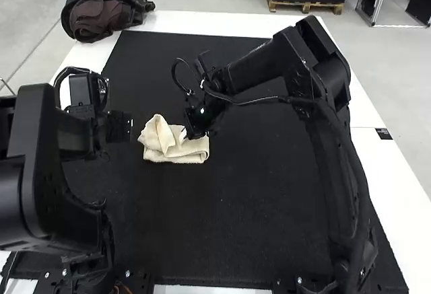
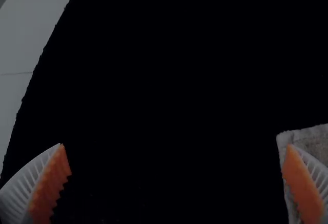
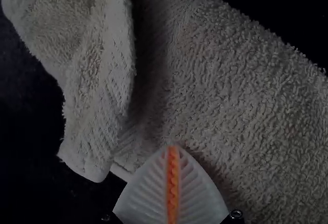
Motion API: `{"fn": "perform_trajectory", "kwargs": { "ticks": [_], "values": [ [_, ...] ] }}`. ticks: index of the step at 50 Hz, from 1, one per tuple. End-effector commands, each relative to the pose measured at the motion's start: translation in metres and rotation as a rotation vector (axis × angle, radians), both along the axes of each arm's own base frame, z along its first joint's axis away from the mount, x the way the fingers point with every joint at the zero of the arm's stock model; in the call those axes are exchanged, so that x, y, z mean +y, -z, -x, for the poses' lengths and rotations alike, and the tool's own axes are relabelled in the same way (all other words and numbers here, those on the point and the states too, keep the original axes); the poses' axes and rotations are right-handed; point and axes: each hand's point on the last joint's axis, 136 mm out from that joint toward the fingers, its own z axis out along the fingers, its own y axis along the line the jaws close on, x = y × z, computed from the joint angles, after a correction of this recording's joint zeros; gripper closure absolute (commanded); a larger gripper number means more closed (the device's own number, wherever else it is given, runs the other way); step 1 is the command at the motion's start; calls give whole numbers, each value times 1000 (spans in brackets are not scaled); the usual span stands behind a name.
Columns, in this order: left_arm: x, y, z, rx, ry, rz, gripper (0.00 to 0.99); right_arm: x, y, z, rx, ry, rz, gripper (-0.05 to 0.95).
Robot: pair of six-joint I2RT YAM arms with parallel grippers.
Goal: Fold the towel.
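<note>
High view: one fuzzy cream towel lies bunched, left of centre, on one black mat; left gripper's two ribbed jaws apart, right gripper's two together.

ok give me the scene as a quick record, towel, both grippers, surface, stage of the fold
towel: cream, bunched, with a raised flap at its left end in the high view
left gripper: open, fingers wide apart, nothing between them
right gripper: fingers together, at the towel; a grip on the cloth can't be confirmed
surface: black mat on a white table
far left corner: dark bag or garment
fold: unfinished, no neat shape
</note>
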Motion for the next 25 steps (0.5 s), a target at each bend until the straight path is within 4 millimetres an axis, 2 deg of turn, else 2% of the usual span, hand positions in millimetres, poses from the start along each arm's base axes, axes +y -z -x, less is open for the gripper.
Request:
{"fn": "perform_trajectory", "kwargs": {
  "ticks": [1,14,25],
  "values": [
    [7,-19,-7,-49,-18,-21,30,15,-8,6,-4,-17,-25,925],
    [10,-19,-6,-50,-27,-22,30,26,-4,17,12,-30,-31,925],
    [19,-17,-3,-47,-56,-21,30,48,-18,24,-6,-60,-74,925]
  ]
}}
